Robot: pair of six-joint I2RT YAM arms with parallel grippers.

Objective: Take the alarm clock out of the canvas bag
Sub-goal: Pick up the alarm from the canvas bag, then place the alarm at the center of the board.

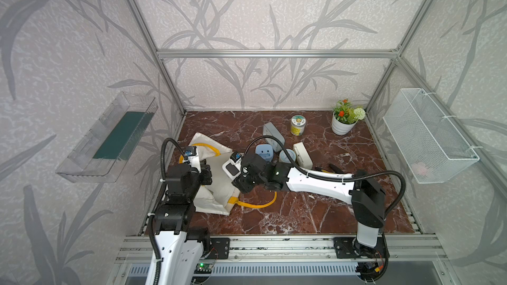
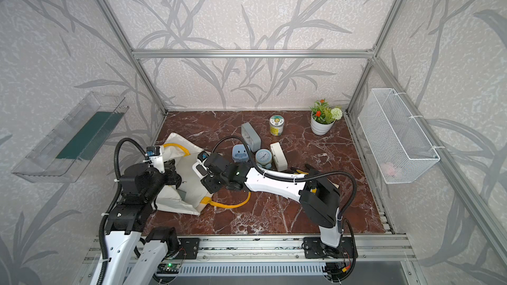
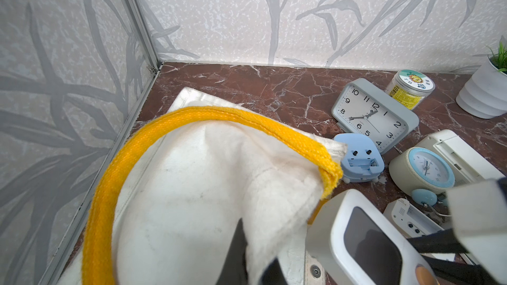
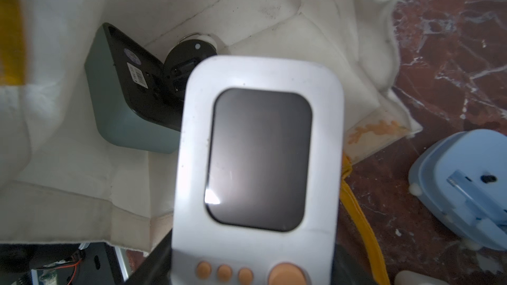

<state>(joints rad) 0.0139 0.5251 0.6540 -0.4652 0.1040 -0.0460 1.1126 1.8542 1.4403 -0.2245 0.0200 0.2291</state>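
Nearest the robot, the left gripper (image 3: 255,261) was clenched on a fold of the bag (image 1: 216,187). The likely reason was to pin the limp canvas and keep its mouth gaping toward the other arm. The bag lay on its side on the desk (image 1: 301,215), with one yellow handle (image 1: 258,205) trailing loose over the marble.

Just past that, the right gripper (image 4: 247,268) was grasping the white clock (image 1: 231,168) by its two long sides, at the end with the orange buttons. The dark screen faced the wrist camera. The clock hung over the bag's mouth, above the rim; I could not tell whether it was fully clear of the cloth. Gripping the sides left the face and buttons untouched, which looks like a sound hold for a smooth plastic case.

Behind it in the right wrist view, a green clock (image 4: 118,111) and a black round clock (image 4: 189,58) lay together deep in the bag, so I judged the unpacking unfinished.

Farther out, a blue clock (image 1: 264,154), a round clock (image 1: 287,156), a cream clock (image 1: 301,154) and a grey clock (image 1: 271,132) were clustered beside the bag, probably the set-down spot. At the back stood a jar (image 1: 297,125) and a plant (image 1: 344,122), well apart from the work.
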